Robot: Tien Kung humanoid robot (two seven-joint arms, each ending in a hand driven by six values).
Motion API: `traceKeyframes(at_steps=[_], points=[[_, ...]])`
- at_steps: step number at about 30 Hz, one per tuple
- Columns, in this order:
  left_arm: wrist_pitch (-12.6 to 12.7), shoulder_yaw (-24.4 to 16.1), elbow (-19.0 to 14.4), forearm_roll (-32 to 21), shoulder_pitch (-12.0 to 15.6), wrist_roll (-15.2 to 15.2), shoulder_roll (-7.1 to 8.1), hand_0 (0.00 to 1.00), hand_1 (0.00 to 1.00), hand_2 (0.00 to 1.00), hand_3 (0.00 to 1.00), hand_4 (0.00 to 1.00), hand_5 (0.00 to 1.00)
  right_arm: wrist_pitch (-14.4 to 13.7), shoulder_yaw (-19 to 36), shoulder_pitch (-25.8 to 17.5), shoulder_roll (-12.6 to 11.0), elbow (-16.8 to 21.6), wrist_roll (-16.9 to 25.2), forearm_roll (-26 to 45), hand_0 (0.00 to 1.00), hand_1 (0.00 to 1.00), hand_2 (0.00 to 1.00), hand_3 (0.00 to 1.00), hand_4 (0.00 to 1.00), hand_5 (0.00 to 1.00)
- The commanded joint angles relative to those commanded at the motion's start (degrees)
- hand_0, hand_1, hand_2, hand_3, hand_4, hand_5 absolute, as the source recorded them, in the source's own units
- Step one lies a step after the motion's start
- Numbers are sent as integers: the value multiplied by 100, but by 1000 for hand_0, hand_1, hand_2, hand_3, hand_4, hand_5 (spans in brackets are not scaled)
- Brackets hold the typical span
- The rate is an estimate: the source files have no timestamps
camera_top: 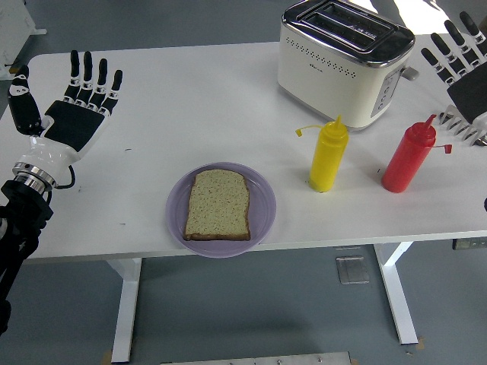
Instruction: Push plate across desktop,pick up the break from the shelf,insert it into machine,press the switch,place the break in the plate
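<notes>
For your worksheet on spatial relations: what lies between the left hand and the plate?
Head view: only bare white table between the left hand and the purple plate.

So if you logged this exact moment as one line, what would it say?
left hand: open, holding nothing | right hand: open, beside toaster | bread slice: flat on purple plate | toaster slots: look empty
</notes>
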Motion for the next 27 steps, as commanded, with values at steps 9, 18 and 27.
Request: traceKeyframes(at_steps=[9, 18, 27], points=[[-1, -14, 12, 11, -8, 3, -9, 805, 745, 708, 743, 787, 998, 3, -15, 32, 17, 10, 5, -17, 836, 783, 768, 743, 739, 574], [-6, -18, 8, 27, 2, 14, -14, 805, 746, 710, 747, 788, 998, 3, 3, 33, 24, 1, 4, -9, 835, 783, 768, 743, 735, 567], [-3, -14, 7, 36, 1, 11, -15, 805, 745, 711, 751, 789, 998, -2, 11, 30, 30, 3, -1, -2, 834, 782, 768, 742, 733, 563]])
